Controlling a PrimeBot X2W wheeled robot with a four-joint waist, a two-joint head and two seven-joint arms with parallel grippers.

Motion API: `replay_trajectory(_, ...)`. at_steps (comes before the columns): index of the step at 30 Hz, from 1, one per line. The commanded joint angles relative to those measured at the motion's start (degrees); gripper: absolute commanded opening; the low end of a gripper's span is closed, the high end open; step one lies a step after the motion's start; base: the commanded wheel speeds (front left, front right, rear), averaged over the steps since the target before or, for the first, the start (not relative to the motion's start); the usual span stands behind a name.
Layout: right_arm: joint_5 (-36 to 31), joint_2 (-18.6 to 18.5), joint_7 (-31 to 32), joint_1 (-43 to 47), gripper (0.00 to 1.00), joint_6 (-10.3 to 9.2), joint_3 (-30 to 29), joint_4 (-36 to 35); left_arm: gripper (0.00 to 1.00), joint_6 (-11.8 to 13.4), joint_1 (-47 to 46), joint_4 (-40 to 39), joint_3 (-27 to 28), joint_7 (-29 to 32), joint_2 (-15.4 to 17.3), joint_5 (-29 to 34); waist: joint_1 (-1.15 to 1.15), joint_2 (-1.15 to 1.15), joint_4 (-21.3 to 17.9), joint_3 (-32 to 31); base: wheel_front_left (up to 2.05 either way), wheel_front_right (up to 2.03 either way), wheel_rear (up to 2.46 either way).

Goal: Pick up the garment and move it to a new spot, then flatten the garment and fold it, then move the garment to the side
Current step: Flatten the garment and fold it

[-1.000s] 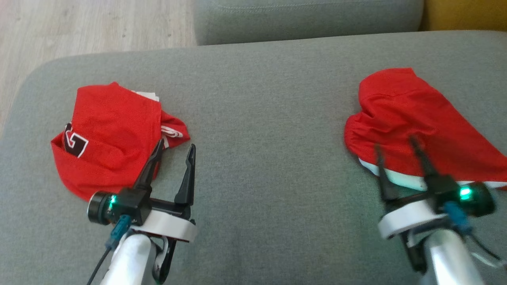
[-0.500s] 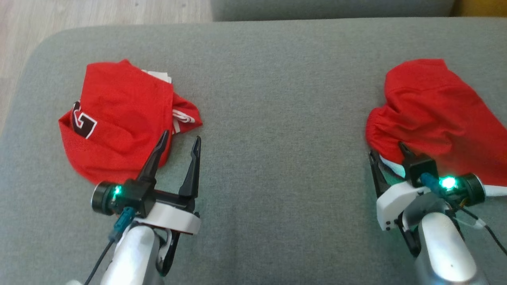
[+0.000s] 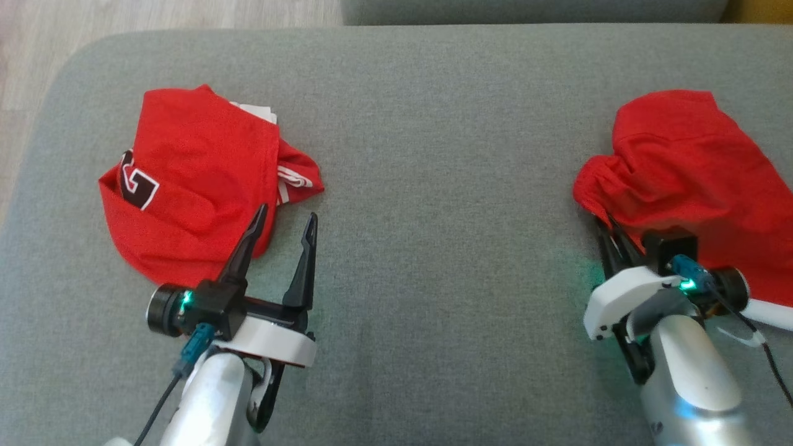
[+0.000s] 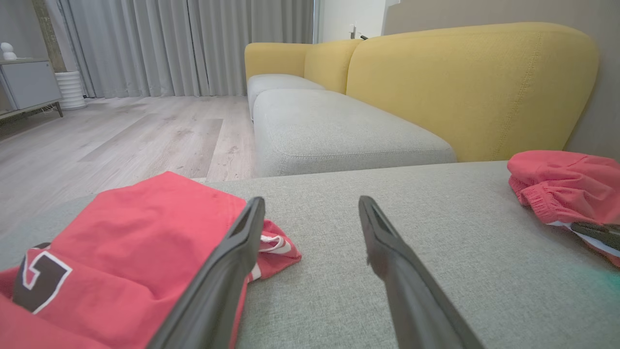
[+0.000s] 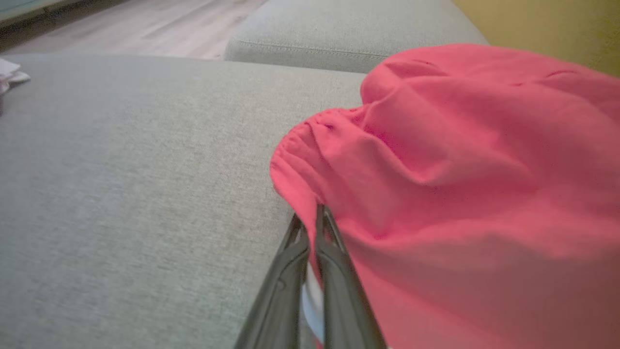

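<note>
A crumpled red garment (image 3: 681, 155) with a white hem lies at the right end of the grey cushion (image 3: 433, 186). My right gripper (image 3: 606, 224) is shut on its near left edge, and in the right wrist view the two fingers meet on the gathered red fabric (image 5: 460, 169) at the gripper (image 5: 315, 215). My left gripper (image 3: 285, 217) hovers open and empty, its left finger over the near right corner of a second, folded red garment (image 3: 192, 179) with a dark logo. The left wrist view shows that gripper (image 4: 310, 203) beside the folded garment (image 4: 145, 232).
The cushion's rounded left edge drops to a wooden floor (image 3: 37, 62). Another grey seat (image 4: 339, 131) and a yellow sofa back (image 4: 460, 82) stand beyond the far edge. Bare grey fabric stretches between the two red garments.
My right gripper has dropped to the garment's near left edge and shut on it. The left gripper stays open in place. The head camera has tilted, shifting the whole picture.
</note>
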Motion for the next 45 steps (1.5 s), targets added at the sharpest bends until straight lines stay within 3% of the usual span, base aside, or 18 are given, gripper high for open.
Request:
replay_trajectory(1, 1.04, -0.25, -1.07, -2.04, 0.00, -0.04, 1.98, -1.37, 1.00, -0.03, -2.62, -1.34, 1.85, -0.29, 0.31, 0.40, -0.01, 0.00, -0.01, -0.31, 0.00, 0.00, 0.00)
replay_trajectory(11, 17.23, -0.25, -5.34, -4.01, 0.00, -0.04, 16.60, -3.99, 1.00, -0.07, -1.85, -0.83, 2.47, -0.29, 0.15, 0.61, -0.01, 0.00, -0.32, -2.49, 0.00, 0.00, 0.00)
replay_trajectory(17, 28.39, -0.25, -3.25, -3.77, 0.00, -0.04, 28.88, -8.40, 1.00, -0.09, -1.39, -0.85, 2.76, -0.29, 0.08, 0.75, -0.01, 0.00, -0.09, -3.35, 0.00, 0.00, 0.00)
replay_trajectory(24, 31.40, -0.25, -0.97, -3.86, 0.00, -0.04, 33.24, -5.89, 1.00, -0.13, -0.91, -1.20, 2.94, -0.29, 0.01, 0.90, -0.01, 0.00, 0.48, -3.19, 0.00, 0.00, 0.00)
replay_trajectory(25, 31.04, -0.25, -1.04, -4.01, 0.08, -0.04, 33.08, -5.03, 1.00, -0.14, -0.88, -1.24, 2.99, -0.29, 0.00, 0.92, -0.01, 0.00, 0.52, -3.10, 0.00, 0.00, 0.00)
replay_trajectory(26, 30.67, -0.25, -1.28, -4.15, 1.00, -0.04, 32.82, -4.25, 1.00, -0.14, -0.88, -1.27, 3.03, -0.29, 0.00, 0.96, -0.01, 0.00, 0.57, -3.00, 0.00, 0.00, 0.00)
replay_trajectory(38, 26.50, -0.25, -6.43, -4.02, 1.00, -0.04, 26.80, -1.53, 1.00, -0.12, -0.55, -0.97, 3.57, -0.29, -0.05, 1.14, -0.01, 0.00, -0.62, -3.57, 0.00, 0.00, 0.00)
replay_trajectory(45, 18.15, -0.25, -8.59, 2.98, 1.00, -0.04, 13.51, -8.39, 1.00, -0.12, 0.14, -1.56, 4.14, -0.29, 0.02, 1.16, -0.01, 0.00, -2.93, -5.09, 0.00, 0.00, 0.00)
